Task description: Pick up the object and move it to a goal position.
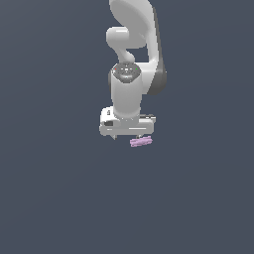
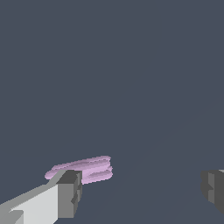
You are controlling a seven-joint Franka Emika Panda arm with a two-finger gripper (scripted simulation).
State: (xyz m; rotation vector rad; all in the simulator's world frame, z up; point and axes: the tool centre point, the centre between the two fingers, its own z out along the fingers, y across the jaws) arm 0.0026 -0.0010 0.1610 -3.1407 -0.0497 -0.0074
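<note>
Gripper (image 2: 140,192): jaws apart, empty. Object (image 2: 83,169): beside one finger, off-centre. Step: approach; next, centre over it, then close.

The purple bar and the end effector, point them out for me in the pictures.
purple bar (image 2: 81,169), wrist view, middle of its ridged top face.
purple bar (image 1: 141,142), exterior view, centre of the bar.
end effector (image 2: 142,188), wrist view, midway between its wide-apart fingertips.
</note>
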